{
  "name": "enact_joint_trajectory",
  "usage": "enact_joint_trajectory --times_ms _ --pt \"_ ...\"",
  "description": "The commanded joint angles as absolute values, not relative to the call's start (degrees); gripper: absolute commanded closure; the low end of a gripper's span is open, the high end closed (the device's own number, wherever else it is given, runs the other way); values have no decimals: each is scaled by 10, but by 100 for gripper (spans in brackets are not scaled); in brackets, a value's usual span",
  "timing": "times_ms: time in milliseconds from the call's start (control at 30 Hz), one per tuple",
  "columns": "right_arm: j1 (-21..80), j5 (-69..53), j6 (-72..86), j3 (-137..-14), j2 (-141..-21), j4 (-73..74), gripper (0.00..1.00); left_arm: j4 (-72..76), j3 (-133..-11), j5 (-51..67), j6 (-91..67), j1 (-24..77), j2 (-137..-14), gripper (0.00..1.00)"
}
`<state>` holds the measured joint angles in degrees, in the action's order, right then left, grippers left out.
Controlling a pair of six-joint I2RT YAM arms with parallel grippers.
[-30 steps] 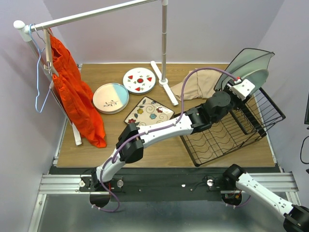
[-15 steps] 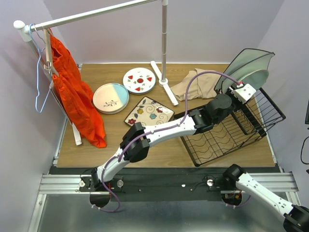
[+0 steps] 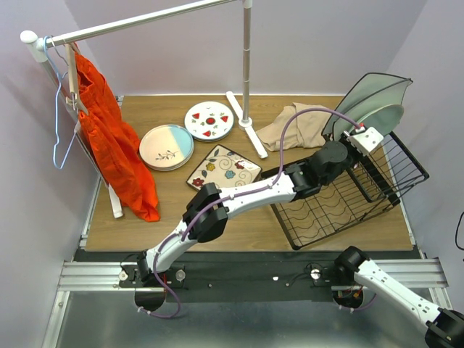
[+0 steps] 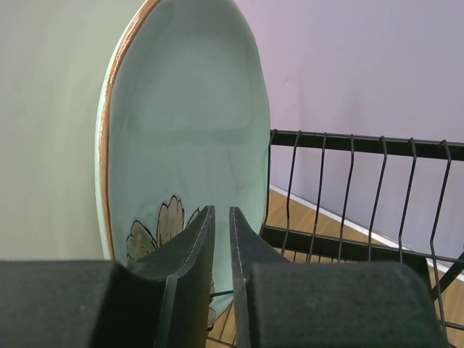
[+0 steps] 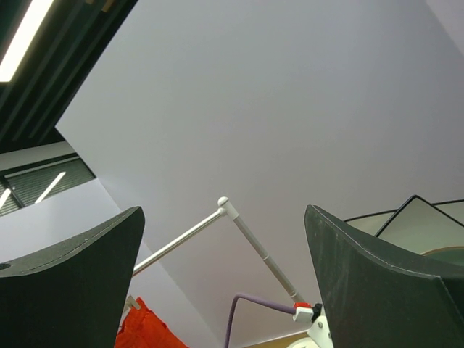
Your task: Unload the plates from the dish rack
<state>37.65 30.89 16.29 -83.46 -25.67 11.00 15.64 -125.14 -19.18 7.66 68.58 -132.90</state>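
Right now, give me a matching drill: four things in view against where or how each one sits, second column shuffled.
Things:
1. pale green plate
2. square floral plate
3. orange garment
4. right pincer

Places or states:
A. hanging from the white rail
B. standing on edge in the dish rack
C. lying flat on the wooden table
D. wide open, holding nothing

Pairs: 1-B, 2-C, 3-A, 4-D

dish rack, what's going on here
The left gripper is in the dish rack, jaws nearly together at the lower rim of the upright pale green plate; a firm grip cannot be confirmed. On the table lie the pink-and-blue plate, red-spotted plate and floral square plate. The right gripper is open, holding nothing.
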Motion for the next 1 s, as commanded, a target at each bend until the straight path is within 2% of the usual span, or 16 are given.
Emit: enact_joint_trajectory --times_ms 0,100,467,500,567,600,700,900,967 --pt "377 329 150 -831 -248 111 0 159 -1267 -175 69 682 -1311 89" --pt "377 330 149 -831 -247 111 0 141 -1269 -153 53 682 -1298 100" --pt "378 336 142 -835 -247 110 0 97 -1272 -103 -20 682 -1245 100" --pt "377 336 142 -837 -249 111 0 78 -1282 -101 -27 682 -1247 88" --pt "379 337 141 -837 -247 110 0 60 -1311 -101 -46 682 -1252 74" --pt "379 339 140 -837 -247 111 0 46 -1318 -109 -53 682 -1252 63" --pt "381 342 139 -838 -246 110 0 30 -1326 -147 -80 682 -1249 50" --pt "383 350 136 -838 -243 111 0 -10 -1341 -178 -152 666 -1242 48" --pt "384 351 136 -837 -243 110 0 -14 -1340 -180 -159 664 -1239 44"
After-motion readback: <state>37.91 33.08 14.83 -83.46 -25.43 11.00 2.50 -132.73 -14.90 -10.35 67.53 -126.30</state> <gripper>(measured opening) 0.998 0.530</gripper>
